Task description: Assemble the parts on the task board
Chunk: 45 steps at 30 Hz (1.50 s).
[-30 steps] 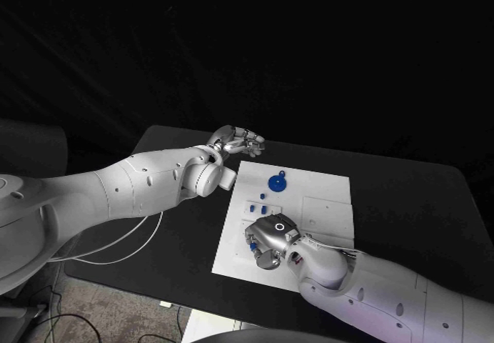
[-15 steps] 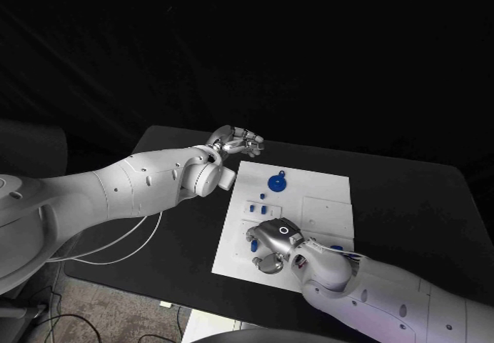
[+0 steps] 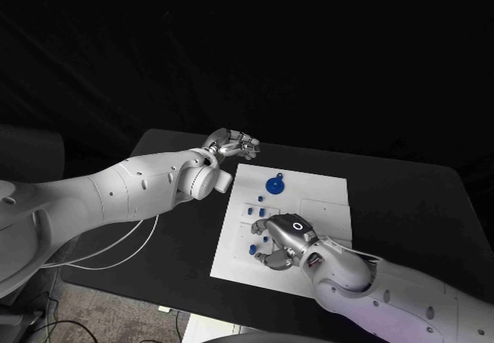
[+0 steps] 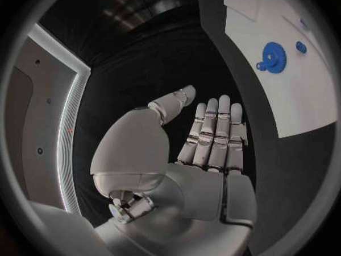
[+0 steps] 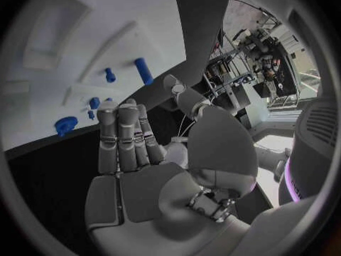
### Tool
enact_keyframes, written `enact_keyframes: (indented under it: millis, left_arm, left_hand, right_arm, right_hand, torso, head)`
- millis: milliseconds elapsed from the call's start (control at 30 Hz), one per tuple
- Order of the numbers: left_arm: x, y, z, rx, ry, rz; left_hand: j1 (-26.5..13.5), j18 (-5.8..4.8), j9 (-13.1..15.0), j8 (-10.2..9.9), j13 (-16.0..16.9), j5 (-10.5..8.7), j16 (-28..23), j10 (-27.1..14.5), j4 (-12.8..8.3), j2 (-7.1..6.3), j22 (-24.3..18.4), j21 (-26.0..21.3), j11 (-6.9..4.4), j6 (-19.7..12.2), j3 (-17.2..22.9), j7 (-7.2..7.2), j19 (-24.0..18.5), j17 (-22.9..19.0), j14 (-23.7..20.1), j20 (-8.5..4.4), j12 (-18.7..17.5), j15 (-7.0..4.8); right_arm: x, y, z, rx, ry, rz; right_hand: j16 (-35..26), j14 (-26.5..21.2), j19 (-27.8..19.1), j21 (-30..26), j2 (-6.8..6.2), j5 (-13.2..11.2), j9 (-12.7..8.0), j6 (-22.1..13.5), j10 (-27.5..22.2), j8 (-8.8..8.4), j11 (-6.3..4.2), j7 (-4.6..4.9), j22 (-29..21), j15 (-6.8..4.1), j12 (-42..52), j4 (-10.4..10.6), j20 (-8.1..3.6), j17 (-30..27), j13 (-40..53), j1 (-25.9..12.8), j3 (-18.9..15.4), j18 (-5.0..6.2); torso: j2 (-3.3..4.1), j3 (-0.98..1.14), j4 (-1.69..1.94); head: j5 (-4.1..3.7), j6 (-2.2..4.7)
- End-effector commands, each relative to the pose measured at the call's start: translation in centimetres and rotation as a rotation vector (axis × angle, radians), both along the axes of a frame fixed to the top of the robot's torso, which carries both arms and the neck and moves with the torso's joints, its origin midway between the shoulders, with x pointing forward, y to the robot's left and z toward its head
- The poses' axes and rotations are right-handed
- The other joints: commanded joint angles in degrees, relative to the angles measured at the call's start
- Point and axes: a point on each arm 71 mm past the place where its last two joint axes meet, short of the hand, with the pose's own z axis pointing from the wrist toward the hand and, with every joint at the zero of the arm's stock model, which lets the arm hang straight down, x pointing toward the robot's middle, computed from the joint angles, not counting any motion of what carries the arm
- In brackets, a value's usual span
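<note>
We see the black desk (image 3: 412, 207) carrying the white board (image 3: 319, 207). Left hand (image 3: 235, 143) off its far left corner, released, holding nothing. Right hand (image 3: 283, 239) over the board's near part, fingers apart, empty. Blue gear (image 3: 274, 185) and small parts (image 3: 255, 211) on the board.

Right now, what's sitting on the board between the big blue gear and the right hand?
In the head view, a few small blue pegs lie on the task board between the blue gear and the right hand; otherwise bare white board.
</note>
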Motion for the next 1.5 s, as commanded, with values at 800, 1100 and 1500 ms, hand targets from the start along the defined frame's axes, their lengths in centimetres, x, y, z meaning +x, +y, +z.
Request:
enact_keyframes:
  millis: [800, 1100, 1500]
  left_arm:
    - [-0.9, 1.7, -0.2, -0.049, -0.004, -0.027]
    - [-1.4, 2.1, -0.7, -0.058, 0.009, -0.028]
    - [-1.7, 1.9, -0.9, -0.074, 0.011, -0.047]
  left_hand:
    - [-3.3, 1.15, -0.1, 0.4, -0.2, -2.32, -0.4, 0.0, 1.7, -0.43, 0.5, -0.4, -0.24, -0.7, -2.7, -0.03, 0.7, 1.0, 0.1, 0.07, 0.5, 0.05]
    - [-6.2, 1.28, -0.2, 0.5, -0.5, -2.21, -0.9, 0.0, 1.3, 0.2, 0.7, -1.0, -0.26, -1.0, -7.6, 0.0, 0.6, 1.8, 0.0, 0.04, 0.5, 0.01]
    - [-11.0, 1.54, -0.5, 0.5, -0.8, -2.31, -1.7, -0.2, 1.7, 0.2, 0.6, -2.2, -0.26, -1.3, -13.0, 0.01, 0.8, 2.8, -0.1, 0.07, 0.4, 0.03]
  right_arm:
    - [4.3, -18.9, 1.5, -0.104, 0.595, -0.519]
    - [3.0, -19.6, 0.6, -0.216, 0.726, -0.561]
    - [2.5, -18.7, -0.3, -0.252, 0.735, -0.561]
  right_hand:
    - [5.8, 5.2, 6.2, 2.6, 3.49, -1.0, 4.6, 4.3, 5.9, 2.6, -6.83, -4.46, 1.3, -7.0, 51.8, 11.6, -2.1, 3.1, 39.8, -4.7, -1.4, 5.8]
    - [8.5, 4.8, 6.2, 3.6, 6.56, -0.9, 5.2, 5.7, 5.0, 3.02, -7.1, -4.84, 1.4, -7.36, 56.7, 18.3, -2.44, 5.8, 44.5, -13.8, -4.9, 5.8]
    - [9.6, 3.7, 4.1, 5.7, 9.91, -0.9, 5.9, 6.4, 6.3, 2.73, -7.66, -5.37, 1.3, -7.86, 60.9, 15.9, -4.04, 8.0, 49.3, -17.2, -14.3, 5.8]
  torso:
    - [-0.06, 0.47, -0.47]
    - [-0.17, 0.89, -0.81]
    - [-0.12, 0.73, -0.77]
  head:
    - [-7.65, 2.91]
    - [-8.34, 2.41]
    - [-8.73, 2.17]
